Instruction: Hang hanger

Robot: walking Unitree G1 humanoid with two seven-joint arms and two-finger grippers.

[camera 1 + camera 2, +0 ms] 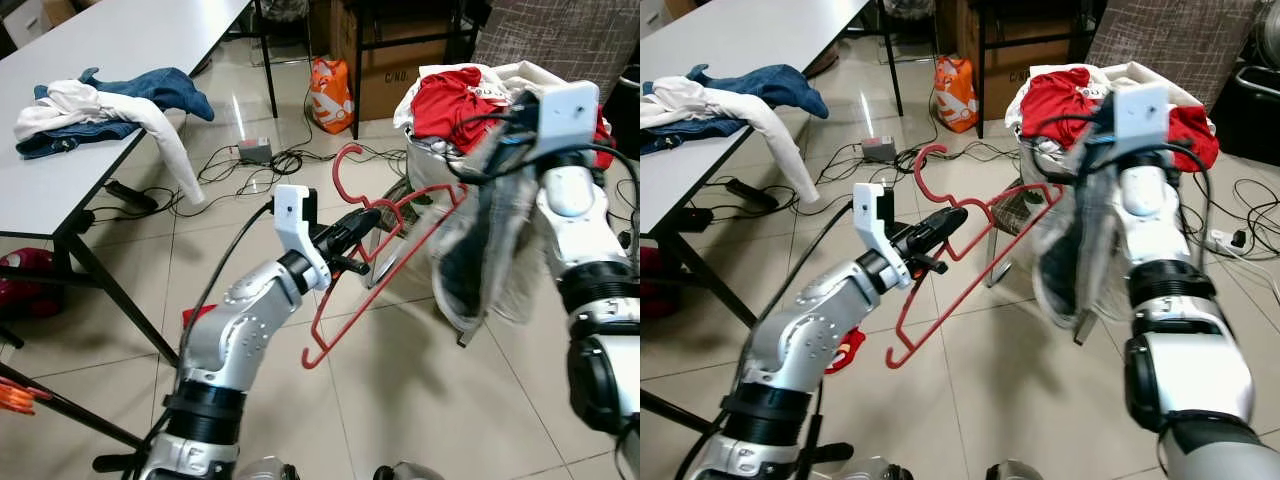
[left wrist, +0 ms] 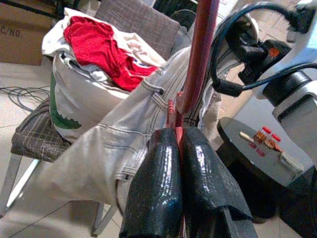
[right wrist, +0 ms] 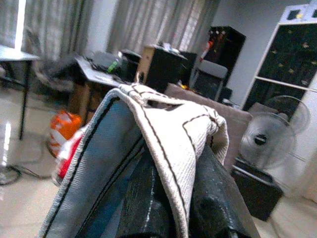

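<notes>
2 grippers, 1 red hanger, 1 pale garment.
Left gripper pinches the hanger; right gripper clamps the garment. Next: threading them together.

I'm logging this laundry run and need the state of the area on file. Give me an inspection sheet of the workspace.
Surface: white table at the robot's left; tiled floor below.
Job's things: red hanger held in mid-air; pale jeans hanging beside it.
Clutter: blue and white clothes on the table; bag of laundry with red garments on a chair.
Grippers: left gripper shut on the hanger; right gripper shut on the jeans' waistband.
Cables: tangle of cables and a power strip on the floor under the table.
Surroundings: orange bag, cardboard box, fan.
</notes>
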